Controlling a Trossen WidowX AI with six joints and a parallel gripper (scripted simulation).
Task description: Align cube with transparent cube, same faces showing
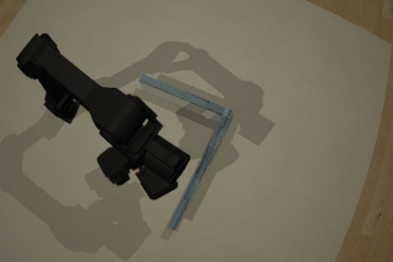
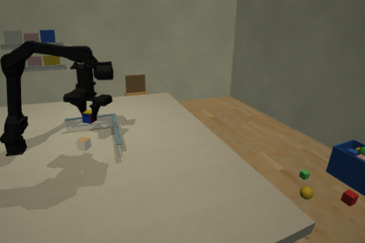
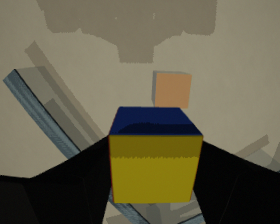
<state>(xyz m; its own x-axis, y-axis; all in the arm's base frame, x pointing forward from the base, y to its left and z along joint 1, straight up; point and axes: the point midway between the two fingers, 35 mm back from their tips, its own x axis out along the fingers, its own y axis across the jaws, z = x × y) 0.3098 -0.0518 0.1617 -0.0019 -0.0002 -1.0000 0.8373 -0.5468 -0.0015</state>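
Carrying step: cube clamped in the gripper, lifted off the table inside the angle of the blue bar. Next, judged: carry to the see-through cube nearby, match faces, set down, release.

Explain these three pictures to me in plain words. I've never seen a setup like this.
A black jointed robot arm stands on a pale table. One picture looks straight down, one looks from the side of the room, and one from a camera on the arm's wrist. At the arm's end is a two-fingered gripper, shut on a small cube showing yellow and blue faces, lifted above the table. An L-shaped blue-grey bar lies on the table. The faint pale cube with an orange top marks where the cube should go.
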